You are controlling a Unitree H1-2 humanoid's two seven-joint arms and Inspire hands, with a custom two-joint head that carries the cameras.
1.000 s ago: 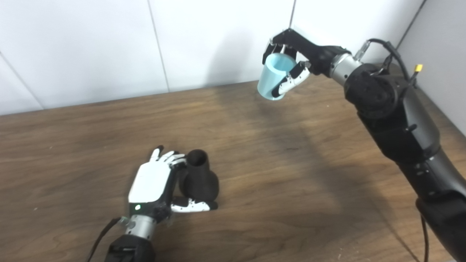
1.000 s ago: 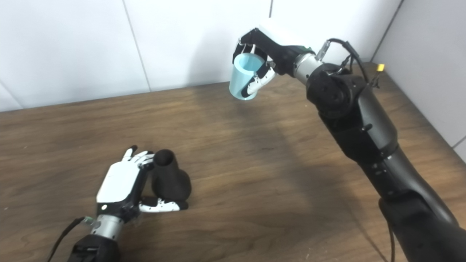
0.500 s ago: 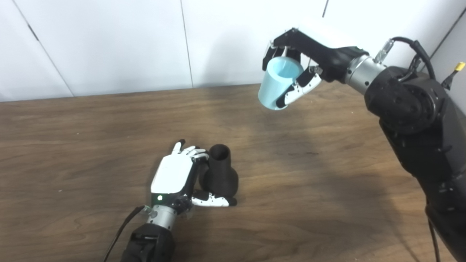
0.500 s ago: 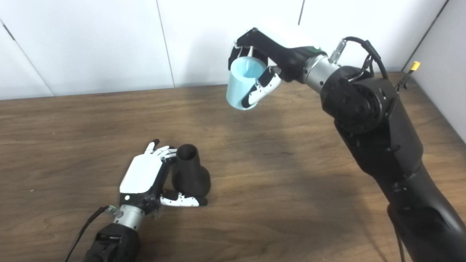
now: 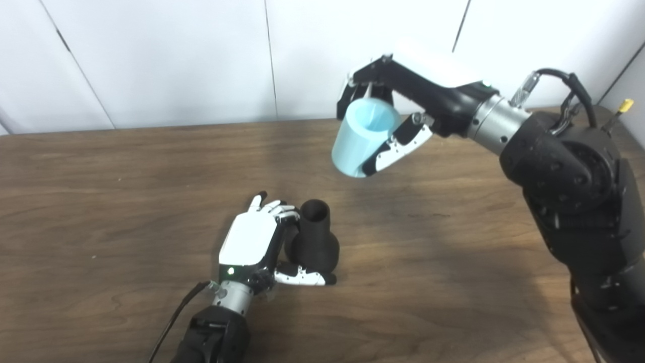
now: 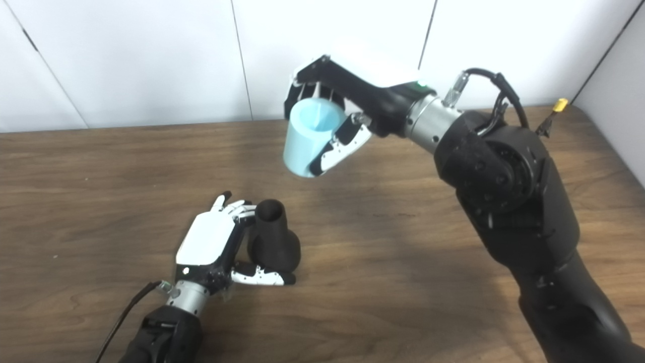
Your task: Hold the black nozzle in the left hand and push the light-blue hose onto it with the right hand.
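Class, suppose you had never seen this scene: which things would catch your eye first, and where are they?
The light-blue hose stands out, held in the air by the right robot hand near the white wall. Lower, on the wooden table, the left robot hand cups the upright black nozzle.

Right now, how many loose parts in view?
2. The black nozzle stands on the table against the left hand; the light-blue hose is held in the air by the right hand. Nothing else shows.

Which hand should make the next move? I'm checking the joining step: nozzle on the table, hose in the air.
Right. The right hand is shut on the light-blue hose, up above the table. The left hand cups the upright black nozzle, so it should stay put.
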